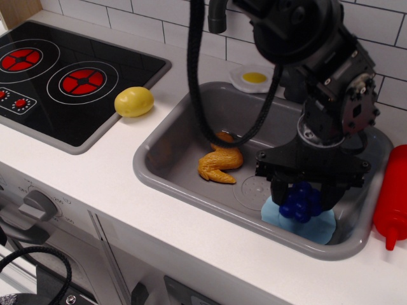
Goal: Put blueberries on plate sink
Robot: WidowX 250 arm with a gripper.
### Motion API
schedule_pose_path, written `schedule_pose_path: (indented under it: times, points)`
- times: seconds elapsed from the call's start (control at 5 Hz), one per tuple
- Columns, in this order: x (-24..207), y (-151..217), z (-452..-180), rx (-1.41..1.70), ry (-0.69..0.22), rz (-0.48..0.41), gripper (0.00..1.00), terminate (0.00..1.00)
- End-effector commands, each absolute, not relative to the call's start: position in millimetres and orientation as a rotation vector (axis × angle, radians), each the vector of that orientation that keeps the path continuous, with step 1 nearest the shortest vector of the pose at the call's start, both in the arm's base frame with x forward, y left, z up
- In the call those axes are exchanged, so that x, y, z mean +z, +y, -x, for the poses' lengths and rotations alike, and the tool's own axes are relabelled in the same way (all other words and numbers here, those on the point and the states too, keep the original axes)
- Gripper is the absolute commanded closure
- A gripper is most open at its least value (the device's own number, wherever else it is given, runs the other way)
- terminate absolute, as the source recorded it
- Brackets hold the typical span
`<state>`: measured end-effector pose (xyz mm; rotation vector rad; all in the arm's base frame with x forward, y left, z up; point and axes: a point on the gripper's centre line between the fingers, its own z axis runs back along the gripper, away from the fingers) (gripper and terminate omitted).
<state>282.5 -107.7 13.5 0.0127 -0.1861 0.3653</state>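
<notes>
The blueberries [303,202], a clump of glossy dark blue balls, are held between my gripper's [304,198] black fingers. The gripper is shut on them and holds them right over the light blue plate [318,227], which lies in the front right corner of the grey sink [165,136]. I cannot tell whether the blueberries touch the plate. Part of the plate is hidden behind the gripper and the berries.
An orange-brown toy chicken piece [220,163] lies in the sink left of the drain mark [251,188]. A fried egg [254,79] sits behind the sink. A yellow potato-like toy [134,101] lies by the stove [57,76]. A red bottle [393,198] stands at the right edge.
</notes>
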Motion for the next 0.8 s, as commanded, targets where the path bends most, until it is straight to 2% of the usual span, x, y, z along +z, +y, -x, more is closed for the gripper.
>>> schedule_pose_path:
  times: [0.0, 0.2, 0.6]
  points:
    - [32, -101, -285, 0.386, -0.162, 0.027, 0.00, 0.00]
    - [46, -99, -286, 0.377, -0.194, 0.045, 0.00, 0.00]
    - [88, -86, -293, 0.456, -0.291, 0.096, 0.00, 0.00]
